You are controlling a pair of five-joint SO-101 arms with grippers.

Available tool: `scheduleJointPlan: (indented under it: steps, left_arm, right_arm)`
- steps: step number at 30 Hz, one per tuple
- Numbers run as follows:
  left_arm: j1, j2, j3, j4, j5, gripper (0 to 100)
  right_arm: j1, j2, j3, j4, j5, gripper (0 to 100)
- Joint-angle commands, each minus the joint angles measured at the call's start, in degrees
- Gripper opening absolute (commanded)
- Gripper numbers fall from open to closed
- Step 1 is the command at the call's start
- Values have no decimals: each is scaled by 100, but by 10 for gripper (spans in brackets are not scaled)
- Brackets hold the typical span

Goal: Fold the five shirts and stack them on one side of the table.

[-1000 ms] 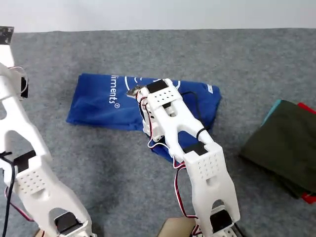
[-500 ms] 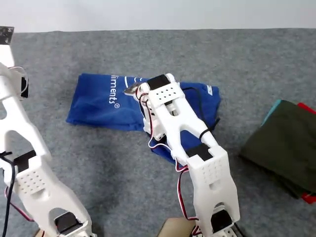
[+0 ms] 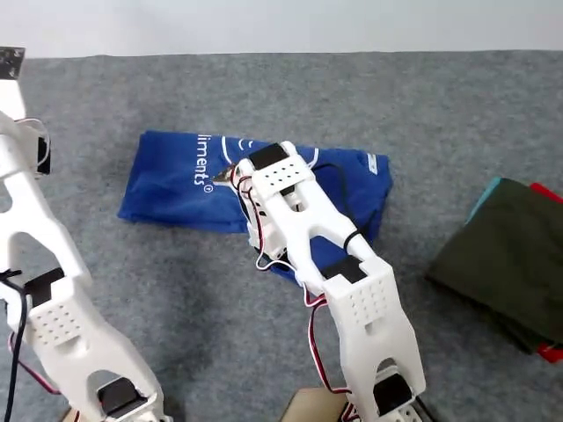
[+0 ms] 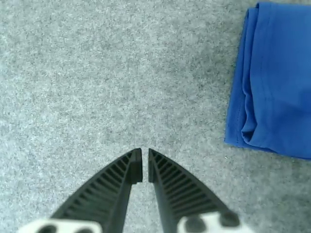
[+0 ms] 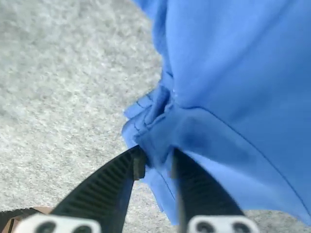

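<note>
The blue shirt [image 3: 171,185] lies partly folded near the middle of the grey table cover [image 3: 440,114], its long side running across the table and white print showing on its upper face. The right arm [image 3: 352,290] stretches out over the shirt's right half. The right gripper [image 5: 154,162] is opening around a bunched pleat of blue cloth at the shirt's edge, with fabric between the two black ribbed jaws and the grey cover just beside it. The left arm [image 3: 40,272] stands along the left edge of the table, apart from the shirt. The left gripper [image 4: 145,165] hangs over bare grey cover with its jaws drawn together, only a thin slit between them and nothing in it. From that wrist, the shirt's folded hem sits off to one side, well apart from the tips. Over at the table's right edge lies a stack with a dark green shirt [image 3: 506,255] on top. A teal edge [image 3: 485,199] and a red edge [image 3: 547,193] peek out beneath it.
</note>
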Motion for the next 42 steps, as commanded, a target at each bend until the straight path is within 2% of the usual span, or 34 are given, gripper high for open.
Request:
scheduleJointPlan:
  steps: [1,6,8,10,13,15,23,27,31,36,42]
  left_arm:
    - [9,-378,-13,123,-35,32]
    - [9,-369,-13,123,-35,32]
    - [18,-369,-13,123,-26,32]
    - [18,-369,-4,123,-18,32]
    - [18,-369,110,123,-18,32]
    - [18,-369,233,123,-18,32]
    - [0,-404,312,123,-44,30]
    - [9,-413,286,123,-35,30]
    - [9,-413,286,123,-35,30]
    - [18,-413,286,114,-44,30]
    - [44,-413,286,114,-26,30]
  right_arm:
    - [-31,-769,-53,233,9,181]
    - [-4,-1587,-70,-22,9,180]
    - [48,-1789,-70,-488,9,174]
    - [75,-1771,-70,-1147,9,122]
    - [48,-1499,-70,-2158,9,0]
    - [-22,-1226,-70,-2651,9,29]
    - [-295,101,-70,-3960,18,10]
    - [-558,356,-255,-3890,18,10]
    - [-760,303,-1011,-3143,18,10]
    - [-673,330,-2286,-2281,18,10]
    - [-646,567,-2629,-2703,18,10]
